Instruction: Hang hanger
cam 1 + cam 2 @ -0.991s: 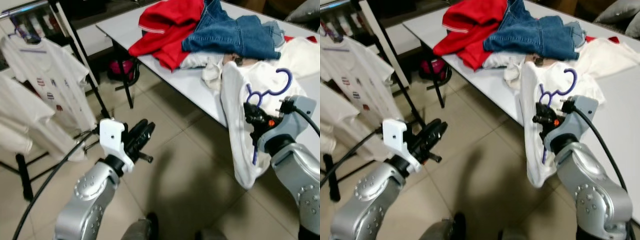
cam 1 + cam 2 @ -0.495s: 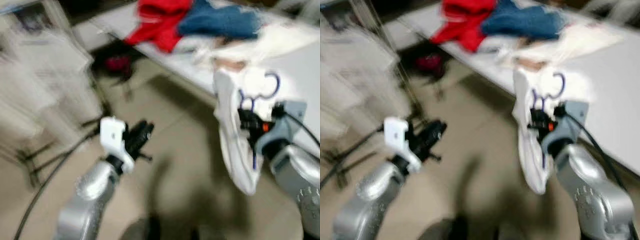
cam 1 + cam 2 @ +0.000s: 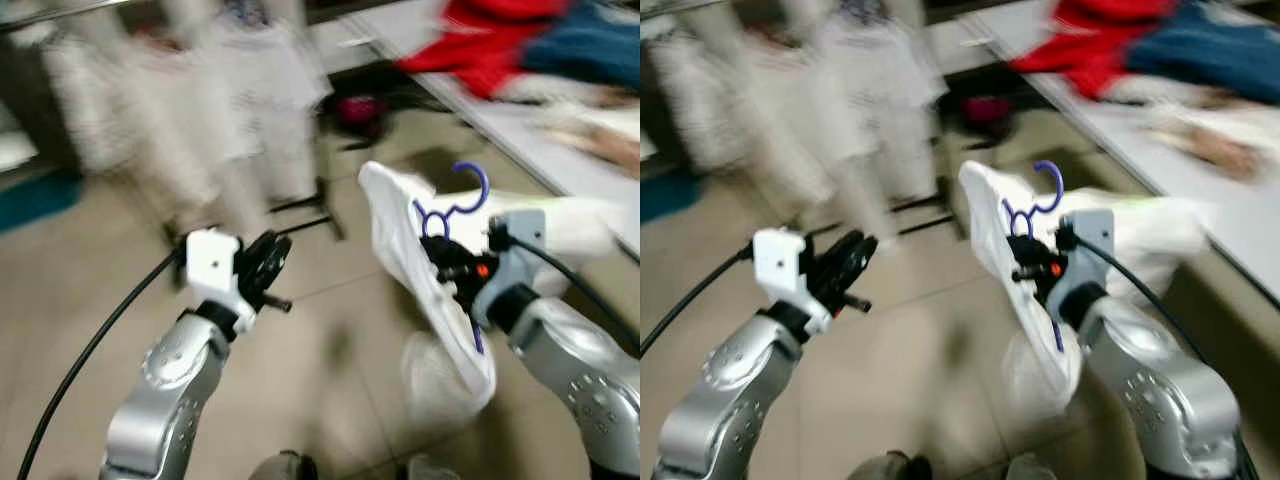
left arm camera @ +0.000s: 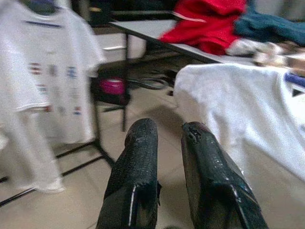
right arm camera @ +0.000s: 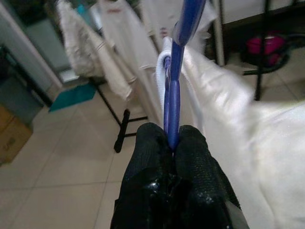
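Note:
A blue hanger (image 3: 455, 203) carries a white shirt (image 3: 408, 250) that droops below it, clear of the table. My right gripper (image 3: 452, 270) is shut on the hanger's neck just under the hook; the right wrist view has the blue hanger (image 5: 174, 81) pinched between the black fingertips (image 5: 153, 143). Ahead on the left stands a clothes rack (image 3: 60, 10) with white shirts (image 3: 250, 80) hanging on it, blurred. My left gripper (image 3: 266, 268) is held out low in front of the rack, its fingers (image 4: 140, 157) close together with nothing between them.
A white table (image 3: 560, 125) runs along the right, with red clothing (image 3: 490, 45) and blue jeans (image 3: 595, 40) heaped on it. A pink object (image 3: 358, 105) lies on the floor under the table's end. Beige tiled floor (image 3: 90, 270) spreads before the rack.
The whole view has swung left, so the rack now lies ahead and the table sits off to the right. The right gripper still holds the hanger, and the shirt now hangs clear of the table.

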Available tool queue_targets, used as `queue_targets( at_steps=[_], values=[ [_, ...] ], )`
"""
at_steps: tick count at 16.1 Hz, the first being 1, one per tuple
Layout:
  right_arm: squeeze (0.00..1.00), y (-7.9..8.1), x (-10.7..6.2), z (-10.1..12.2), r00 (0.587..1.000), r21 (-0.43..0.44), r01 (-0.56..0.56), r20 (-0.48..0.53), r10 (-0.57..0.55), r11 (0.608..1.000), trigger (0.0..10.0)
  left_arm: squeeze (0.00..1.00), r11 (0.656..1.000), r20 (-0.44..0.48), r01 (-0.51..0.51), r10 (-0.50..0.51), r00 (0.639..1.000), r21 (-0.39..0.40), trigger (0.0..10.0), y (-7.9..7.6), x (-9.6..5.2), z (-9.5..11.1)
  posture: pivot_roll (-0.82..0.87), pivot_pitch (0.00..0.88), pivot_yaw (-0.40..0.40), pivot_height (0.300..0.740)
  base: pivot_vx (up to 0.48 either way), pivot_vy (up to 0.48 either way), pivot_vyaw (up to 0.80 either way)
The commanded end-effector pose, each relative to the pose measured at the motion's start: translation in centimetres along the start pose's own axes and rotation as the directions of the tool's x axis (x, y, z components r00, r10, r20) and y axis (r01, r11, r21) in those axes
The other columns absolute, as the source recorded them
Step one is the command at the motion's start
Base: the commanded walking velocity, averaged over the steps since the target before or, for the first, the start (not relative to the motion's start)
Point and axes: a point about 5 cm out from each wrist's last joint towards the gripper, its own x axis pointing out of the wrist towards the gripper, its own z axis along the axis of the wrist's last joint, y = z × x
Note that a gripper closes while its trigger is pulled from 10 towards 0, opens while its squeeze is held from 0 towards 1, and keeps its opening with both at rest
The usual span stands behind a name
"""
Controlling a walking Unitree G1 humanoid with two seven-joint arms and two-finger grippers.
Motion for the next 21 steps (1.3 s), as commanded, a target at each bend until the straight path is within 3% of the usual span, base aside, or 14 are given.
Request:
queue_targets(
  at_steps=[1, 5, 9, 12, 13, 14, 15, 16, 17, 18, 21],
  values=[
    [0.0, 0.1, 0.4, 0.4, 0.999, -0.01, 0.015, 0.03, -0.014, 1.0, 10.0, 0.0, 0.999, -0.016, -0.029, 0.03, 0.999, 0.013, 10.0, 0.5, -0.1, -0.3, -0.16, 0.11, 0.096, 0.74, 0.0, 0.0, 0.8],
    [0.0, -1.1, 2.6, 1.9, 0.995, -0.193, 0.078, 0.081, -0.063, 0.978, 10.0, 0.0, 0.999, -0.037, -0.05, 0.05, 0.998, 0.021, 10.0, 0.6, -0.6, -0.6, -0.14, 0.097, 0.088, 0.74, 0.0, 0.0, 0.8],
    [0.0, -0.9, 3.8, 2.4, 0.995, -0.24, 0.056, 0.093, -0.034, 0.969, 10.0, 0.0, 0.998, -0.068, 0.037, -0.033, 0.997, 0.053, 10.0, 0.4, -0.2, -0.9, -0.15, 0.075, 0.11, 0.74, 0.0, 0.0, 0.8],
    [0.0, -0.5, 4.4, 2.8, 0.996, -0.239, 0.025, 0.087, -0.004, 0.971, 10.0, 0.0, 0.975, -0.053, 0.215, -0.212, 0.976, 0.054, 10.0, -1.1, 0.4, -0.5, -0.15, 0.07, 0.103, 0.74, 0.0, 0.0, 0.8],
    [0.0, -0.5, 4.4, 2.8, 0.996, -0.239, 0.025, 0.087, -0.004, 0.971, 10.0, 0.0, 0.975, -0.053, 0.215, -0.212, 0.976, 0.054, 10.0, -1.1, 0.4, -0.5, -0.15, 0.07, 0.103, 0.74, 0.0, 0.0, 0.8],
    [0.0, -0.4, 4.6, 2.8, 0.997, -0.249, 0.016, 0.082, 0.005, 0.968, 10.0, 0.29, 0.957, -0.058, 0.285, -0.282, 0.958, 0.054, 10.0, -1.5, 0.3, -0.6, -0.15, 0.07, 0.103, 0.74, 0.0, 0.0, 0.8],
    [0.0, -0.3, 4.8, 2.8, 0.997, -0.276, -0.005, 0.07, 0.025, 0.961, 10.0, 1.0, 0.946, -0.081, 0.309, -0.302, 0.95, 0.097, 10.0, -1.0, 0.4, -0.7, -0.16, 0.057, 0.132, 0.74, 0.0, 0.0, 0.8],
    [0.0, -0.4, 4.8, 2.8, 0.998, -0.294, -0.019, 0.057, 0.037, 0.956, 10.0, 1.0, 0.946, -0.105, 0.286, -0.272, 0.957, 0.151, 10.0, 0.4, 0.5, -0.7, -0.16, 0.055, 0.141, 0.74, 0.0, 0.0, 0.0],
    [0.0, -1.0, 4.7, 2.7, 0.998, -0.292, 0.029, 0.059, -0.012, 0.956, 10.0, 0.76, 0.96, -0.102, 0.223, -0.208, 0.973, 0.168, 10.0, 1.5, 0.6, -0.6, -0.16, 0.051, 0.145, 0.74, 0.0, 0.0, 0.0],
    [0.0, -1.9, 4.6, 2.3, 0.994, -0.29, 0.104, 0.053, -0.093, 0.951, 10.0, 0.0, 0.975, -0.094, 0.167, -0.154, 0.984, 0.144, 10.0, 1.9, 0.9, -0.5, -0.16, 0.053, 0.151, 0.74, 0.0, 0.0, 0.0],
    [0.0, -1.9, 4.5, 1.6, 0.988, -0.254, 0.151, 0.063, -0.139, 0.955, 10.0, 0.0, 0.986, -0.069, 0.138, -0.132, 0.989, 0.095, 10.0, 1.7, 1.7, -0.3, -0.15, 0.062, 0.154, 0.74, 0.0, 0.0, 0.0]
  ],
)
